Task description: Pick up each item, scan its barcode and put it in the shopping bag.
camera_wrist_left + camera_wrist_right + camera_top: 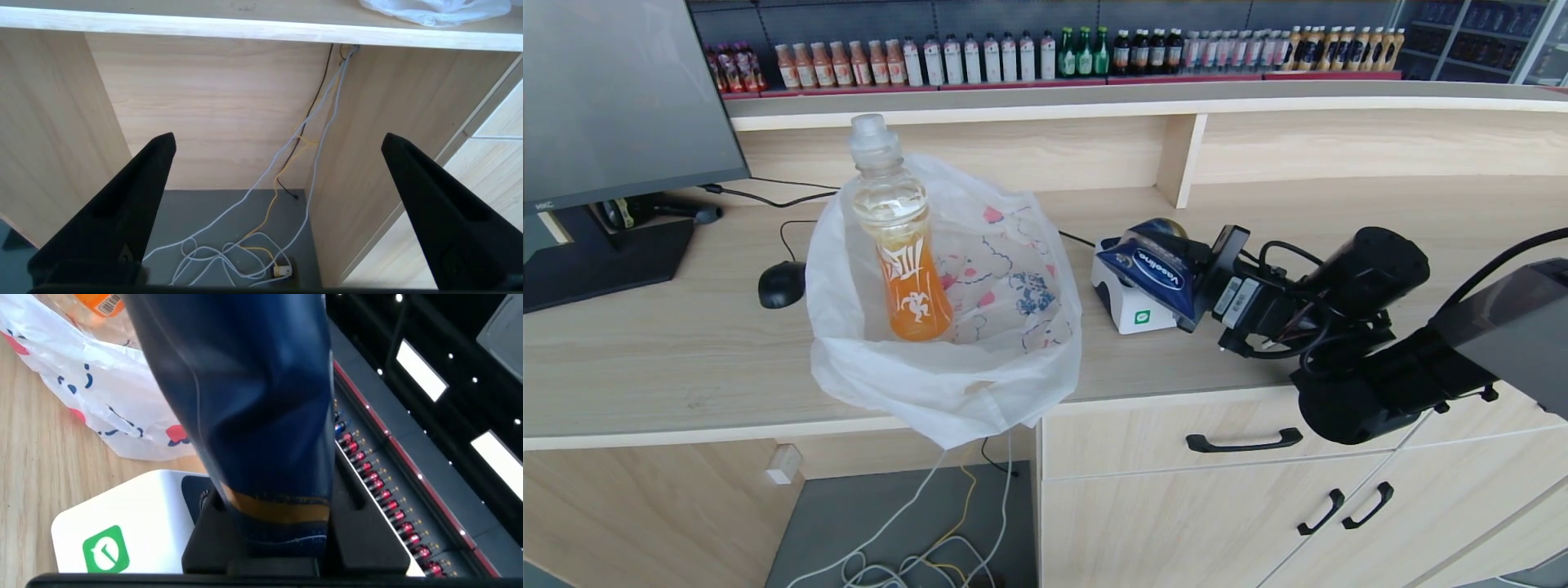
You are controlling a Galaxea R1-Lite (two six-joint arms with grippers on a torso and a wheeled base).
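My right gripper (1205,282) is shut on a dark blue tube (1153,269), held lying sideways just over the white barcode scanner (1131,314) on the counter. Up close, the blue tube (245,408) runs out from between the jaws above the scanner (122,539). To its left stands the white printed shopping bag (980,327), open, with an orange drink bottle (900,245) upright inside; a part of the bag (90,384) lies beside the scanner. My left gripper (278,212) is open in front of the counter, at about the height of its top, over a floor niche with cables.
A black mouse (782,283) and a monitor on its stand (605,122) sit at the counter's left. A raised wooden shelf (1176,147) runs along the back, with rows of bottles behind. Drawers with black handles (1243,443) lie under the counter edge.
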